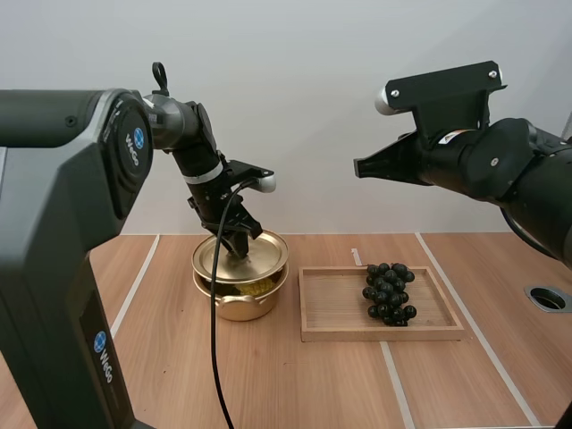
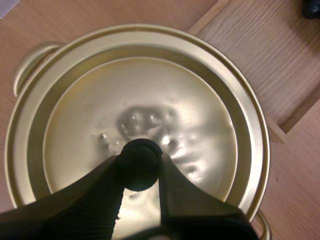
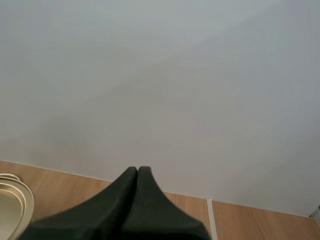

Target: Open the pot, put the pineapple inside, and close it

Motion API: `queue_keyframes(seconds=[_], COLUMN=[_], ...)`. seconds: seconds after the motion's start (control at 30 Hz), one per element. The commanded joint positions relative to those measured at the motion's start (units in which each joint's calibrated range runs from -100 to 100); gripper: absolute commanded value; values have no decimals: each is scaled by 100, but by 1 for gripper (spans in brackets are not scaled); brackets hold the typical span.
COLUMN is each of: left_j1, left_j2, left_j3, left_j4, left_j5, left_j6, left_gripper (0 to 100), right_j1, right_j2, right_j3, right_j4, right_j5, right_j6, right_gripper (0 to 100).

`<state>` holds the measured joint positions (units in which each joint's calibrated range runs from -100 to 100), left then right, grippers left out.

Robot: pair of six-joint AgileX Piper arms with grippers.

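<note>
Left gripper (image 1: 235, 241) clenched on the black knob (image 2: 140, 162) at the centre of the gold lid (image 2: 150, 100), fingertips pinching from both sides. Centre grip, probably for a level set-down with no tipping. Lid over the gold pot (image 1: 239, 302), on the table (image 1: 295, 384) just left of the wooden tray (image 1: 335, 332).

Right gripper (image 3: 137, 172) closed on nothing, fingers together as one wedge, held high and well apart from everything. Likely parked clear, leaving room for lid travel.

Fruit on hand: a bunch of dark grapes (image 1: 388, 293), not a pineapple. Lying near the tray's middle, apart from both grippers. Near the pot. Step in hand, by judgement: closing.

Hard to make out:
- Lid hanging just above the rim: by how much, cannot tell.
- Pale yellow band between lid and pot at the front: nature unclear.
- Pot's inside hidden under the lid.
- Knob partly covered by the fingers.
- One pot handle cut off beside the left gripper.
</note>
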<state>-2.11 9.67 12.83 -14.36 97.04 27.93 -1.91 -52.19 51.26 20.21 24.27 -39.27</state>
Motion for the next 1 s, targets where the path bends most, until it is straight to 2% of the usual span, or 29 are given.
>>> queue_keyframes(seconds=[0.0,0.23,0.63,0.97], left_j1=[3,3,3,3], left_j2=[-13,-13,-13,-13], left_j3=[8,166,526,689], left_j4=[-136,-75,-29,23], left_j5=[-136,-3,-979,-1036], left_j6=[20,20,20,82], left_gripper=[0,0,0,0], right_j1=[-20,-20,-20,-20], right_j2=[-71,-71,-71,-71], right_j3=[10,10,10,10], right_j4=[-42,-42,-42,-42], right_j5=[-96,-96,-96,-96], right_j6=[-18,-18,-18,-18], right_gripper=[0,0,0,0])
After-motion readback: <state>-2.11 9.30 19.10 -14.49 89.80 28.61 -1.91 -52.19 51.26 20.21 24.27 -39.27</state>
